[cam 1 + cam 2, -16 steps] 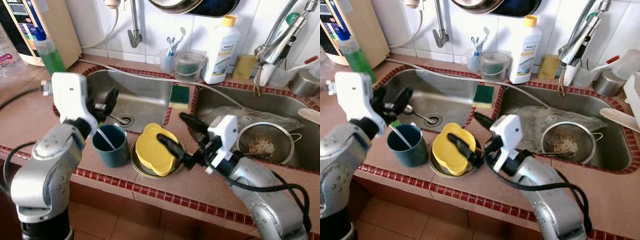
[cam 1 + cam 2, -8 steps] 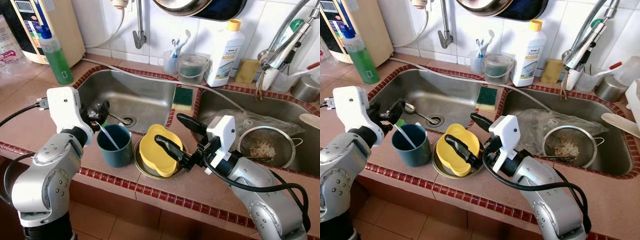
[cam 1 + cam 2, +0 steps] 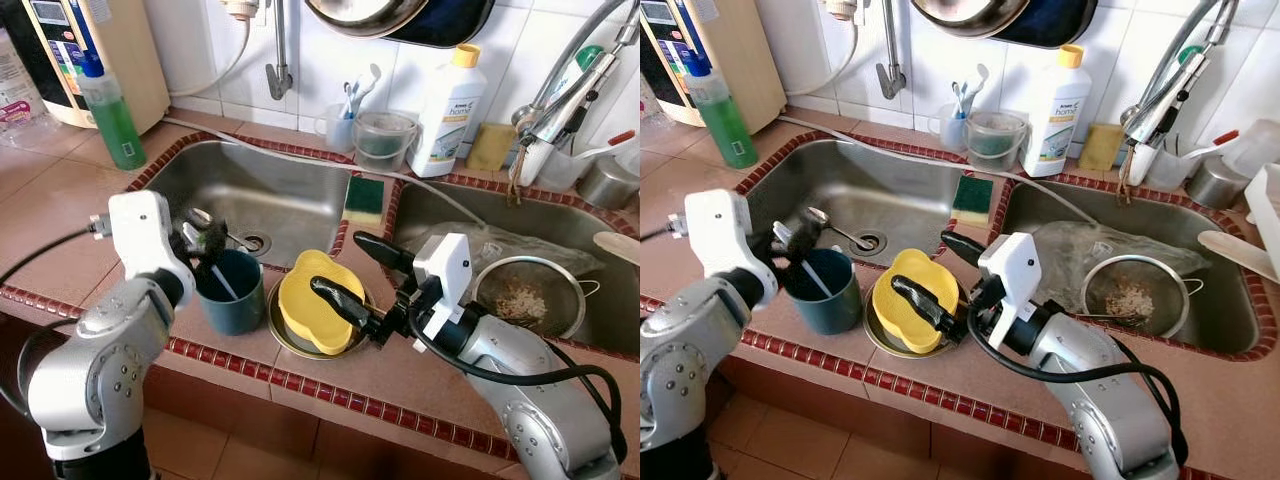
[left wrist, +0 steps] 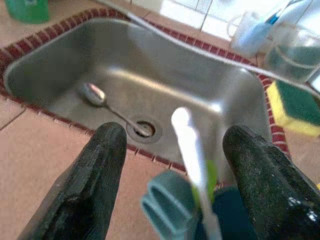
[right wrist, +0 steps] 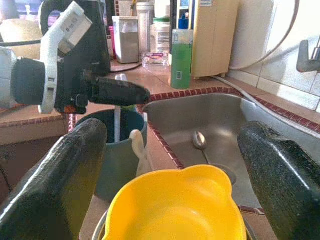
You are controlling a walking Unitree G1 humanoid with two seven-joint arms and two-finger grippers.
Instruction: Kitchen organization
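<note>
A teal mug stands on the tiled counter in front of the left sink, with a white toothbrush leaning inside it. My left gripper hovers open just above the mug's rim, and the toothbrush stands between its fingers untouched. To the right of the mug, a yellow bowl sits tilted in a shallow metal dish. My right gripper is open, one finger over the bowl, the other beyond it over the counter. In the right wrist view the yellow bowl lies low between the fingers.
A spoon lies by the drain of the left sink. A green-yellow sponge rests on the divider. The right sink holds a strainer and a plastic bag. A green soap bottle and a white bottle stand behind.
My left gripper has dropped closer to the mug, still open, with the toothbrush now between its fingers. The right gripper stays open at the yellow bowl. The camera shifted slightly.
</note>
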